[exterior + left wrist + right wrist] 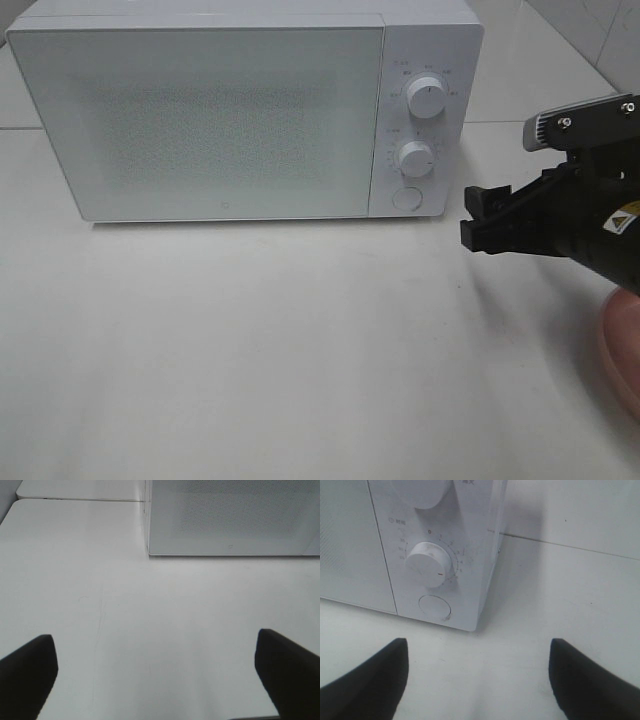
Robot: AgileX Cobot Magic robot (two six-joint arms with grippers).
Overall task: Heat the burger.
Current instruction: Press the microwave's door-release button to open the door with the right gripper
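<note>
On white desk (250,350), boxy white microwave (200,120) shut, round pink plate (625,345) only in high view, right hand (477,680) released near lower dial (427,564), left hand (157,680) released over open desk, burger not locatable.

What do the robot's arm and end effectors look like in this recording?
The right end effector is matte black with two blocky fingers; its arm carries a silver-grey metal bracket with silver screws and a yellow warning sticker. The left end effector shows only two black tapered fingertips.
</note>
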